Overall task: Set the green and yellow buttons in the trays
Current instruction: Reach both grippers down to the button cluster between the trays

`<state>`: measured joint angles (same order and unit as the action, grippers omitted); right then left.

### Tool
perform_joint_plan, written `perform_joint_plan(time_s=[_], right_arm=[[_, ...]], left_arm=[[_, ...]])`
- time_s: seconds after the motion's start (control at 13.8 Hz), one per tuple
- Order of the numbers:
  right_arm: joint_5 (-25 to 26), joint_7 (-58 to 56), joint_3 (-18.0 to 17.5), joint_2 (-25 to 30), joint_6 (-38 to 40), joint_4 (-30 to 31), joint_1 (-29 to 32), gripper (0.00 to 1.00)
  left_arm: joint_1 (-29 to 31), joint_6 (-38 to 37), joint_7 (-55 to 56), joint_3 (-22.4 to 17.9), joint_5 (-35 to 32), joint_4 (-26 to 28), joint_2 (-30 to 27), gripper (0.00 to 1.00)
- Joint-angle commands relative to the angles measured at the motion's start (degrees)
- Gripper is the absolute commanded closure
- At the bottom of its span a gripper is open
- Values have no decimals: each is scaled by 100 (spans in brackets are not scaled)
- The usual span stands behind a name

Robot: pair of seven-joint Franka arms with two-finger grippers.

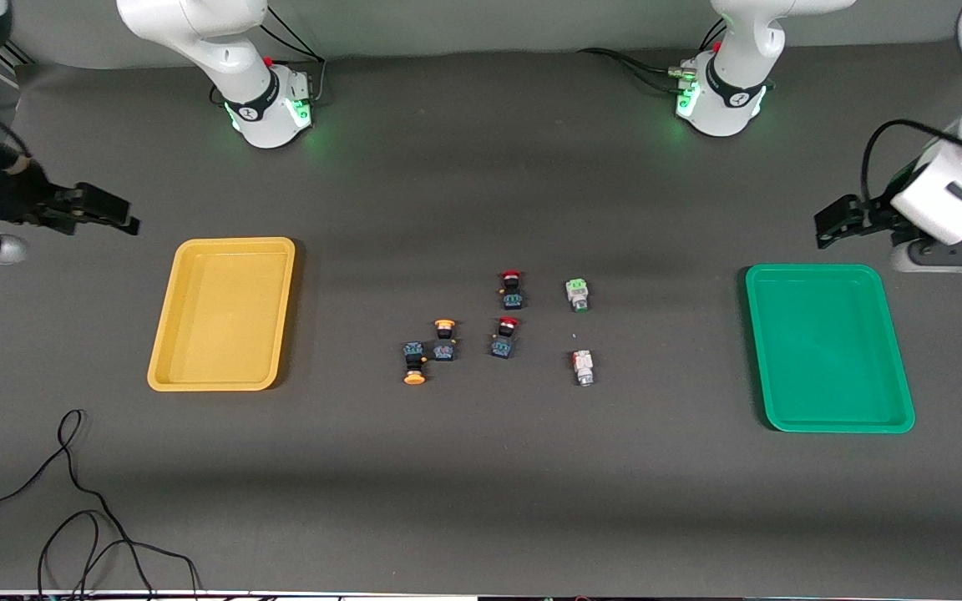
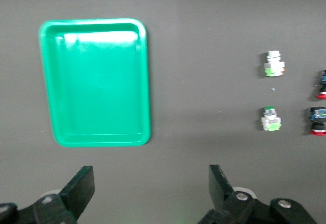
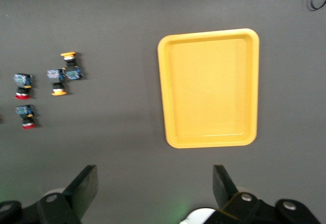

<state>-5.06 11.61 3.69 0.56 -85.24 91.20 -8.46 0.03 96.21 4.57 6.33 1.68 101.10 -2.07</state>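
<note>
Two orange-yellow-capped buttons (image 1: 444,338) (image 1: 414,364) lie side by side mid-table. Toward the left arm's end lie two white-grey buttons, one green-marked (image 1: 578,295) and one orange-red-marked (image 1: 584,367), the latter nearer the front camera. The yellow tray (image 1: 222,313) is empty at the right arm's end; the green tray (image 1: 827,346) is empty at the left arm's end. My left gripper (image 1: 836,221) (image 2: 151,175) hangs open and empty beside the green tray (image 2: 97,81). Open and empty too, my right gripper (image 1: 105,213) (image 3: 155,175) hovers beside the yellow tray (image 3: 209,89).
Two red-capped buttons (image 1: 511,288) (image 1: 505,336) lie between the yellow-capped pair and the white-grey pair. A loose black cable (image 1: 80,509) curls on the table near the front edge at the right arm's end.
</note>
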Motion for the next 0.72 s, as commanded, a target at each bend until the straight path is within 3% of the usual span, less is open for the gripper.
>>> perform_joint_plan(time_s=[0.0, 0.29, 0.43, 0.65], right_arm=[[-65, 1005, -8, -310, -184, -270, -505, 0], [-65, 2273, -8, -959, -878, -217, -1454, 0], [-135, 2372, -8, -1372, -1212, -199, -1684, 0], [-628, 2363, -8, -1839, -1958, 46, -1816, 0]], left_arm=[[-431, 467, 673, -9, 385, 611, -136, 0], [-1758, 960, 2484, -9, 350, 911, -109, 0], [-2276, 1118, 3239, -9, 350, 920, -48, 0], [-2928, 1487, 4103, -9, 289, 1078, 31, 2]])
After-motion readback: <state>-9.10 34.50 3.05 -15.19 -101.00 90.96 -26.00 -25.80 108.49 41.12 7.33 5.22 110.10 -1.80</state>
